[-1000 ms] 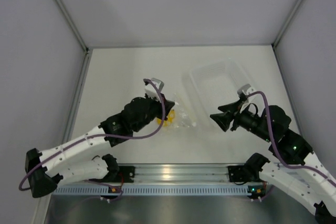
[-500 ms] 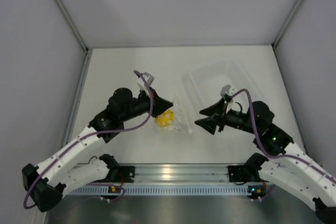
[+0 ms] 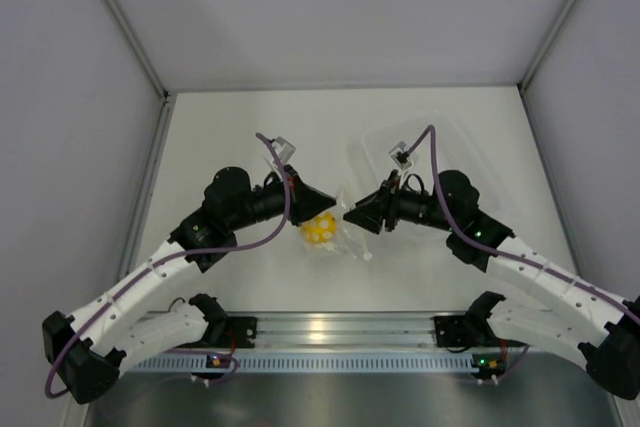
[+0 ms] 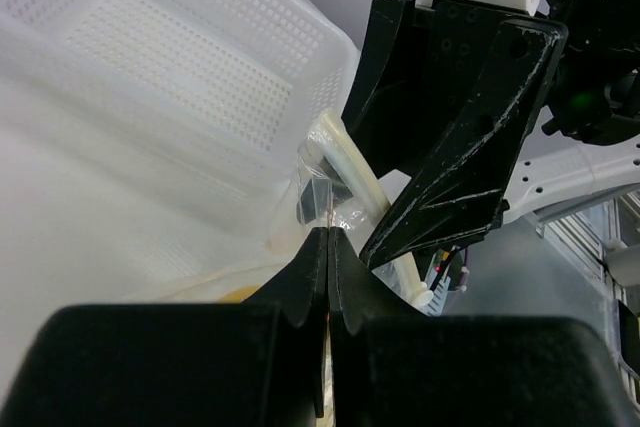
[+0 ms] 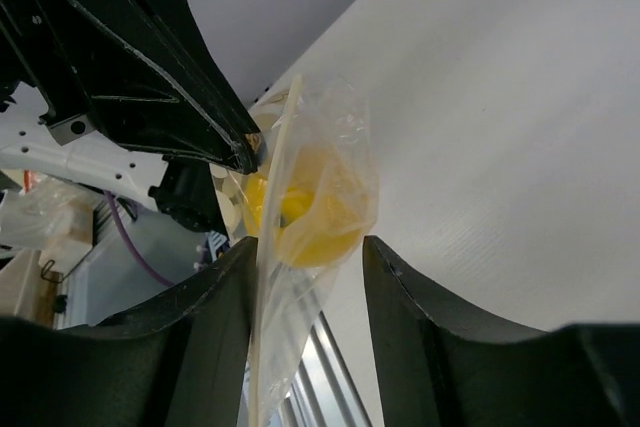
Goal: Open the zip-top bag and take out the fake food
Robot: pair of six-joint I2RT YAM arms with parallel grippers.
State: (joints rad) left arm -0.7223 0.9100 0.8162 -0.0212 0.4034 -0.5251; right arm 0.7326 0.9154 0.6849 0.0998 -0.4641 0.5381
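The zip-top bag (image 3: 343,234) is a small clear pouch hanging above the table with the yellow fake food (image 3: 320,230) inside it. My left gripper (image 3: 328,197) is shut on the bag's top edge and holds it up; in the left wrist view (image 4: 330,237) thin plastic (image 4: 322,187) sticks out past the closed tips. My right gripper (image 3: 350,215) is open, right beside the bag. In the right wrist view (image 5: 308,247) the bag (image 5: 300,317) hangs between the spread fingers, close to the left one, with the fake food (image 5: 312,215) just beyond the tips.
A larger rigid clear tray (image 3: 452,131) sits at the back right, partly under my right arm; it also shows in the left wrist view (image 4: 150,57). Grey walls enclose the white table on three sides. A metal rail (image 3: 330,332) runs along the near edge.
My left gripper has lifted the bag off the table. My right gripper has moved left from beside the tray until its open fingers straddle the bag.
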